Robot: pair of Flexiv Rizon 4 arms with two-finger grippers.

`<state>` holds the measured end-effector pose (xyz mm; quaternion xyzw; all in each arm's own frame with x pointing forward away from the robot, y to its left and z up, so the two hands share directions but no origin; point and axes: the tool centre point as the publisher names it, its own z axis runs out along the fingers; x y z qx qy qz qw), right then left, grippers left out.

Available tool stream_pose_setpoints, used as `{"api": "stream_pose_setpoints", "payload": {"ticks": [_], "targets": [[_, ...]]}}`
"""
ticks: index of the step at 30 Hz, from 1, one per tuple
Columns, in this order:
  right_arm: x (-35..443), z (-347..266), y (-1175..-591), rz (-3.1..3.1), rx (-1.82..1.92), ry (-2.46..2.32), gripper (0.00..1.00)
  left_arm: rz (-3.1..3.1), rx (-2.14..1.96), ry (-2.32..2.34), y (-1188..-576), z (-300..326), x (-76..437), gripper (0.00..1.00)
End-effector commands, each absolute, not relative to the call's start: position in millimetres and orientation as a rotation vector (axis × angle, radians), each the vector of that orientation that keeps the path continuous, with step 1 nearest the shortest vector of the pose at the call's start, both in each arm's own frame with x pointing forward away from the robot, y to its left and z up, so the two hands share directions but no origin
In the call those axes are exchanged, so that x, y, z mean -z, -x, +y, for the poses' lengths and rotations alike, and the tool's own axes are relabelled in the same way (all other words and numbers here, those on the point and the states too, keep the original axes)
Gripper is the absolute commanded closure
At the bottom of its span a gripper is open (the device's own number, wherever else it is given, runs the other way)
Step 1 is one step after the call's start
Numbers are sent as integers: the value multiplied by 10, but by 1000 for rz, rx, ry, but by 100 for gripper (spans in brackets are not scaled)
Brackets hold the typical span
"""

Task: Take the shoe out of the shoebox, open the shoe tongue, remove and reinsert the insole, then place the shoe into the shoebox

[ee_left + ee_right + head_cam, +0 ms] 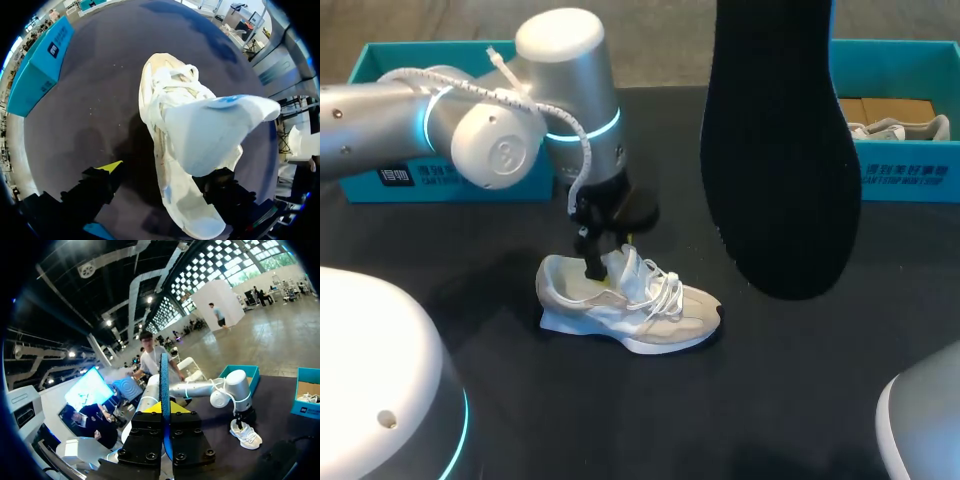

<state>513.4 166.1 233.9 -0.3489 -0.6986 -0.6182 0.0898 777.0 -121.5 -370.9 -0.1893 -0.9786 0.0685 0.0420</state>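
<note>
A beige shoe [630, 300] with white laces lies on its sole on the dark table, toe to the right. My left gripper [595, 262] stands open at its mouth. In the left wrist view one finger [107, 170] is outside the shoe [165, 125] over the table. The other finger [222, 187] is at the shoe's opening, under the raised white tongue [215, 130]. The black insole [780, 150] hangs high above the table. My right gripper [164, 410] is shut on the insole [164, 382], seen edge-on there, with the shoe [246, 434] far below.
A teal shoebox [450, 175] stands at the back left behind my left arm [470, 120]. A second teal box [905, 160] at the back right holds another shoe [900, 128]. Bare dark table lies in front of the shoe.
</note>
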Motion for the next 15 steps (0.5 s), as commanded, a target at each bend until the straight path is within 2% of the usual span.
{"api": "stream_pose_setpoints", "payload": {"ticks": [1, 2, 4, 9, 13, 15], "targets": [[-2351, 1675, -5141, -2078, 1836, 1041, 100, -3000, -220, 560, -7773, -1203, 3824, 16], [-2351, 1675, -5141, -2078, 1836, 1041, 100, -3000, -219, 558, -7777, -1194, 3850, 27], [-2351, 1675, -5141, -2078, 1836, 1041, 100, -3000, -216, 555, -7781, -1186, 3879, 32], [-2351, 1675, -5141, -2078, 1836, 1041, 100, -3007, -187, 558, -7827, -1167, 3941, 54], [-2351, 1675, -5141, -2078, 1836, 1041, 100, -3011, -182, 550, -7865, -1151, 3950, 78], [-2351, 1675, -5141, -2078, 1836, 1041, 100, -3008, -180, 543, -7872, -1144, 3954, 82]]}}
